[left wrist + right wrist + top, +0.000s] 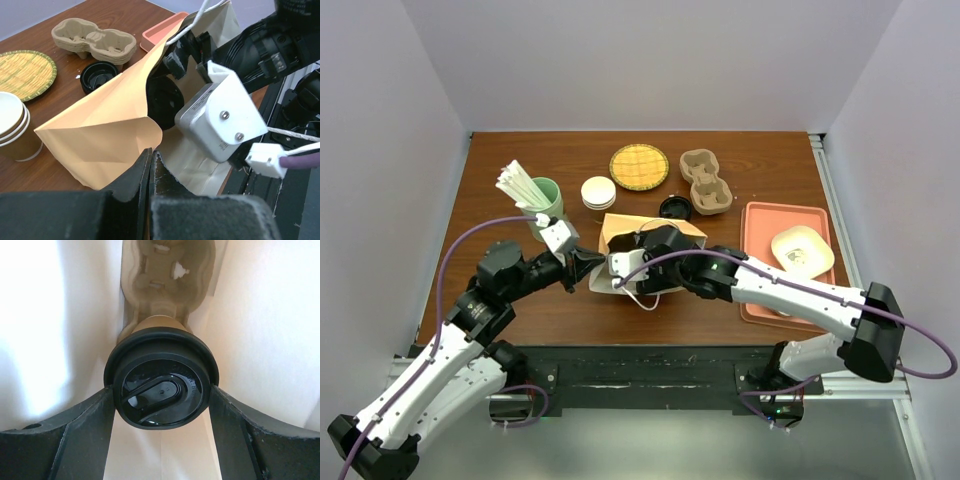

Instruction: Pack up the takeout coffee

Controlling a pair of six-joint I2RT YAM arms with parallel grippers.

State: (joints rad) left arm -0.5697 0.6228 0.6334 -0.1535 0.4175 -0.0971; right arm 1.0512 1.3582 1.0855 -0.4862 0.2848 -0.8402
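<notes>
Inside the tan paper bag (100, 130), the right gripper (161, 390) grasps the takeout coffee (161, 377), its jaws pressed against either side of the black lid. At the bag's open mouth, the left gripper (151, 165) is clenched on the paper edge.

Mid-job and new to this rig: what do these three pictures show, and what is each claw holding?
Two robot arms sit at the near edge of a table, each ending in a two-finger claw. One picture looks down from above; the others come from wrist cameras. The left claw pinches the mouth of a paper bag standing upright. The right claw, inside it, grips the takeout coffee at its black lid. Also there: a green cup of sticks, stacked paper cups, a bamboo mat, a pulp carrier, a loose lid, a pink tray holding a white dish.
</notes>
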